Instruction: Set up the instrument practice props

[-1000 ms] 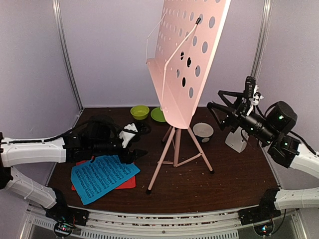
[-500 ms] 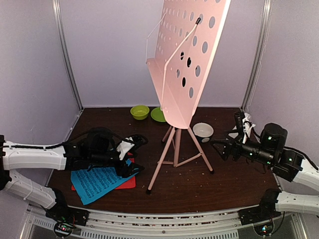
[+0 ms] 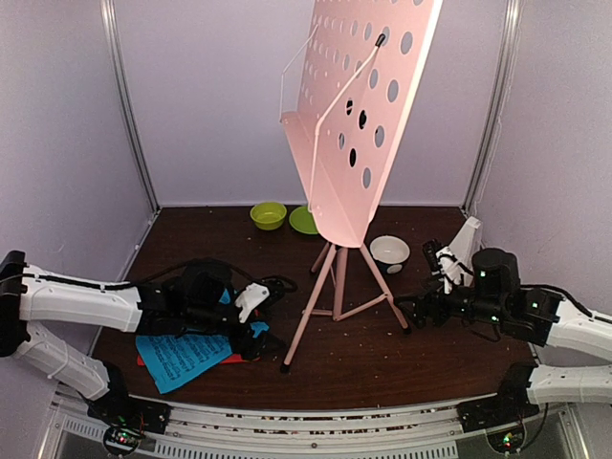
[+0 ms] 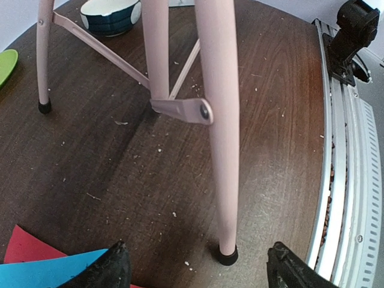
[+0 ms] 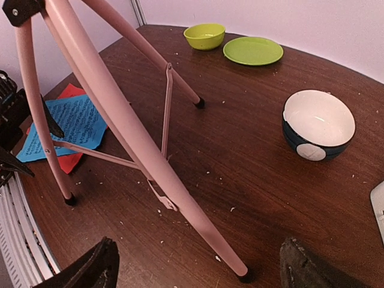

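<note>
The pale pink music stand (image 3: pixel 359 105) stands mid-table on its tripod. My left gripper (image 3: pixel 273 316) is open; in the left wrist view (image 4: pixel 201 270) its fingertips (image 4: pixel 114 264) straddle the front leg's black foot (image 4: pixel 226 257) without touching it. My right gripper (image 3: pixel 419 287) is open, low by the right leg; its wrist view (image 5: pixel 201 270) shows that leg's foot (image 5: pixel 245 277) between its fingertips (image 5: pixel 90 267). The blue sheet (image 3: pixel 182 354) lies on the red sheet (image 3: pixel 244 356) at front left. The white metronome (image 3: pixel 466 239) stands at back right.
A small white bowl with dark base (image 3: pixel 389 252) sits right of the stand's rear leg. A lime green bowl (image 3: pixel 268 214) and plate (image 3: pixel 303 220) sit at the back. A metal rail (image 4: pixel 348 180) runs along the table's near edge. Crumbs litter the wood.
My left gripper has moved down toward the stand's front leg. My right arm has dropped from high up toward the table by the right leg, uncovering the metronome.
</note>
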You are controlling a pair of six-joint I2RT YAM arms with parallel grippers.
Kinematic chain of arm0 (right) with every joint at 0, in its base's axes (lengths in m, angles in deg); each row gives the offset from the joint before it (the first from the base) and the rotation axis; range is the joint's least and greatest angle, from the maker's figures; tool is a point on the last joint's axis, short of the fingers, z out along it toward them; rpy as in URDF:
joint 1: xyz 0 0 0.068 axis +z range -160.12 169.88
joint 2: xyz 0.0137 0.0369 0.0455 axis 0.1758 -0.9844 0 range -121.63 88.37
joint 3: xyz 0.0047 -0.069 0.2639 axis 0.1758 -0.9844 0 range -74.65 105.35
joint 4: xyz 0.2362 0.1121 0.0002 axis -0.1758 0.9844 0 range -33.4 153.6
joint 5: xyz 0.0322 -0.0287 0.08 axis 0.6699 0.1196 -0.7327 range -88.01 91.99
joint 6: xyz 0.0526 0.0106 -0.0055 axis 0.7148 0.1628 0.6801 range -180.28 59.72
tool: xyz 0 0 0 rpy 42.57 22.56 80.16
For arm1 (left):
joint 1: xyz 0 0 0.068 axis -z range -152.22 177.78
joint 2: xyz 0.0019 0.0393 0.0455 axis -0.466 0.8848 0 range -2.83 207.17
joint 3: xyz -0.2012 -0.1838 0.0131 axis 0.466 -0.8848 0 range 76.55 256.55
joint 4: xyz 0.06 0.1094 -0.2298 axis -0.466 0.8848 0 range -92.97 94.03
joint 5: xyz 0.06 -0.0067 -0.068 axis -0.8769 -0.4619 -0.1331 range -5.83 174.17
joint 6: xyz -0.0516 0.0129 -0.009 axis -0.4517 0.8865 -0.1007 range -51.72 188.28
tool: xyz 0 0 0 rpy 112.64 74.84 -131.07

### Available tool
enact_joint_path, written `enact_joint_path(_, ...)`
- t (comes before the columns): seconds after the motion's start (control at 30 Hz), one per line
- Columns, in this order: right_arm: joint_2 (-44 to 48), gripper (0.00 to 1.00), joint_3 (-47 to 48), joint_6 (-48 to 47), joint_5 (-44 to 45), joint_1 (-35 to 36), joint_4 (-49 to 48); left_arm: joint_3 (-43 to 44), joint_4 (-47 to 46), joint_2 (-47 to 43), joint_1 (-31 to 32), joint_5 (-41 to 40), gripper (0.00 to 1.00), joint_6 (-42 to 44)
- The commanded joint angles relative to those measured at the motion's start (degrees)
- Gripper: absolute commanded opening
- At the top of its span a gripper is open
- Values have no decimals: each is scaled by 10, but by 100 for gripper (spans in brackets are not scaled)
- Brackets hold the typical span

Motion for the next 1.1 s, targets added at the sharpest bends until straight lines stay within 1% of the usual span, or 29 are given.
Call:
enact_joint_path(0.0,-31,93,-2,-16,19,-2,-4,5,-48,24,12,7,80,-18)
enact_joint_path(0.2,-60,93,-7,-20,27,-5,-25,21,-57,57,25,5,81,-20)
enact_joint_path(0.43,-115,92,11,-25,7,-9,-28,26,-71,79,26,1,80,-23)
enact_joint_path(0.63,-146,90,14,-36,7,-11,-51,45,-71,106,26,-1,73,-21)
enact_joint_path(0.83,-185,85,18,-54,-5,-16,-78,43,-73,109,26,-7,68,-24)
enact_joint_path(0.9,-200,83,26,-66,-12,-17,-87,38,-76,103,26,-12,64,-28)
enact_joint_path(1.07,-234,73,44,-87,-51,-21,-123,23,-76,81,26,-22,46,-27)
